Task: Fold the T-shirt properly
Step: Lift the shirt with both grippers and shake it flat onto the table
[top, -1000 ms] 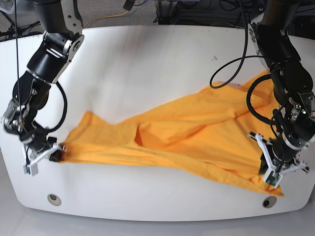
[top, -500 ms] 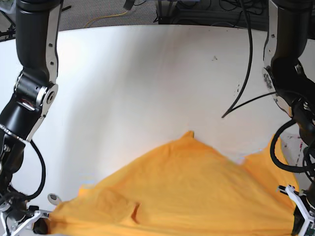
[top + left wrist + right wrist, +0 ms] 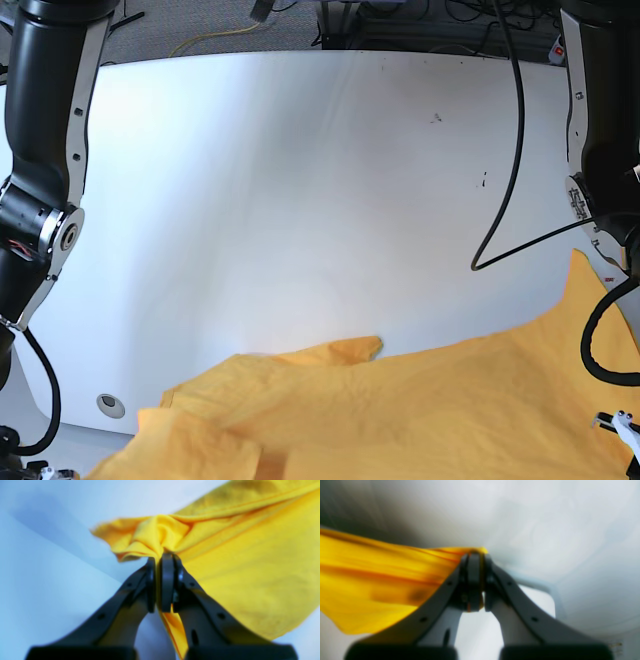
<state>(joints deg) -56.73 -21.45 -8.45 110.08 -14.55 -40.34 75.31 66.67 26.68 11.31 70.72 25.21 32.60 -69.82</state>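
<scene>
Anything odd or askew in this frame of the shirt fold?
Nothing damaged. The T-shirt hangs bunched and wrinkled between the left gripper and right gripper, both pinching its edge, over the white table.

The T-shirt (image 3: 400,410) is held up over the desk's (image 3: 300,180) near edge. Its corners are pinched in the left claw (image 3: 158,560) and the right claw (image 3: 477,555).

one T-shirt (image 3: 400,410), two arms, two pincers, one white table (image 3: 300,180)
</scene>
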